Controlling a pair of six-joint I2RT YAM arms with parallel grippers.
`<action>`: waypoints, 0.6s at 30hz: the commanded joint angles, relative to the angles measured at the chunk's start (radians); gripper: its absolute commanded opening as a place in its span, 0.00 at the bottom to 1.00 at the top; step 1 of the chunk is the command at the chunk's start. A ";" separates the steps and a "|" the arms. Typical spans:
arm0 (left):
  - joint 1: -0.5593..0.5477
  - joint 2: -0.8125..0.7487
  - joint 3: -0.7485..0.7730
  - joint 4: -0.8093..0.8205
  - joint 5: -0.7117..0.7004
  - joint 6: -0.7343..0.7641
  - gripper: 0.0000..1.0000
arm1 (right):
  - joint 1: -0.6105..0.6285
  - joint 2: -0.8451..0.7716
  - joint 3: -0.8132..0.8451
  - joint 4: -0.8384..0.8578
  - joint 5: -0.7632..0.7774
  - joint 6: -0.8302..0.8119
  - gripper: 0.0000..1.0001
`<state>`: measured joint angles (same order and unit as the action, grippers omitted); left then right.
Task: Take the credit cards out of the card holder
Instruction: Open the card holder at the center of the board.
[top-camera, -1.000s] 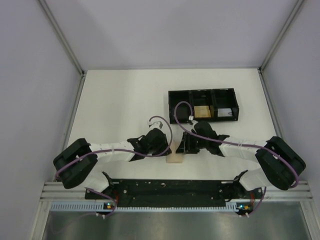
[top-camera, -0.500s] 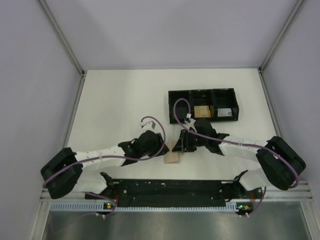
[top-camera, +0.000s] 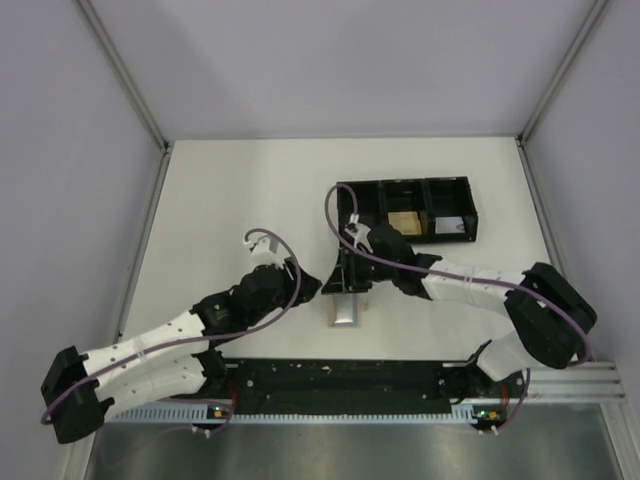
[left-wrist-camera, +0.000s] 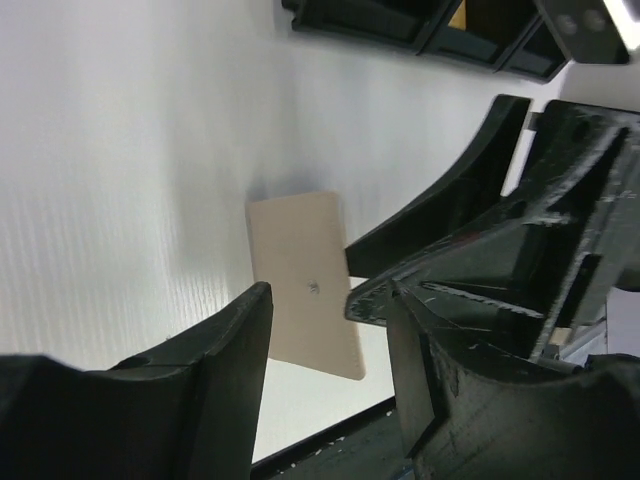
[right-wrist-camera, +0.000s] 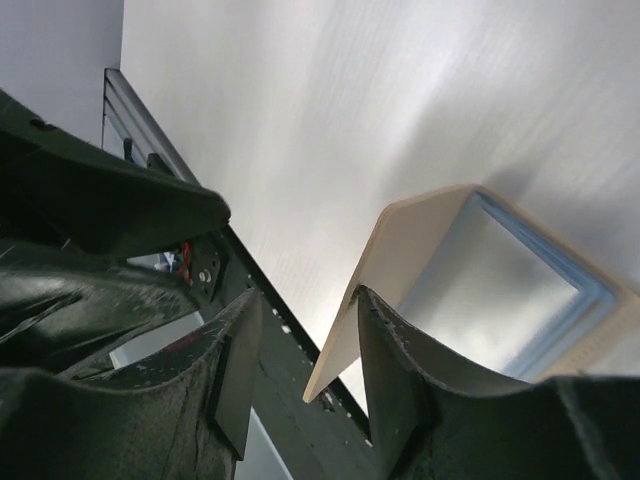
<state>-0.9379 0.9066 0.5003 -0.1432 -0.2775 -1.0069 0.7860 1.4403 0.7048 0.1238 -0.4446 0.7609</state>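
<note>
rn right hand (right-wrist-camera: 310, 296) parted, straddling holder (right-wrist-camera: 500, 290) flap, not pinching; left hand (left-wrist-camera: 328, 300) wide, empty. Imo press flap flat on counter (right-wrist-camera: 350, 120) first; cards hidden.

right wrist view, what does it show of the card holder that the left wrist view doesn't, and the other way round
Only the right wrist view shows the card holder open, its blue-grey inner panel tan-bordered, one flap lifted. Only the left wrist view shows a plain tan outer face and the black tray. Both show the holder on the white table and the right arm's fingers.
</note>
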 joint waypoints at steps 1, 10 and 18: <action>-0.002 -0.116 0.001 -0.065 -0.057 0.045 0.54 | 0.061 0.084 0.114 0.002 0.018 -0.023 0.45; -0.002 -0.213 -0.032 -0.052 -0.039 0.050 0.54 | 0.108 0.298 0.263 -0.053 0.017 -0.043 0.53; -0.002 -0.095 -0.077 0.053 0.037 0.010 0.46 | 0.107 0.213 0.335 -0.216 0.165 -0.146 0.54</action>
<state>-0.9379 0.7479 0.4465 -0.1776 -0.2798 -0.9779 0.8864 1.7355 0.9775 -0.0273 -0.3744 0.6868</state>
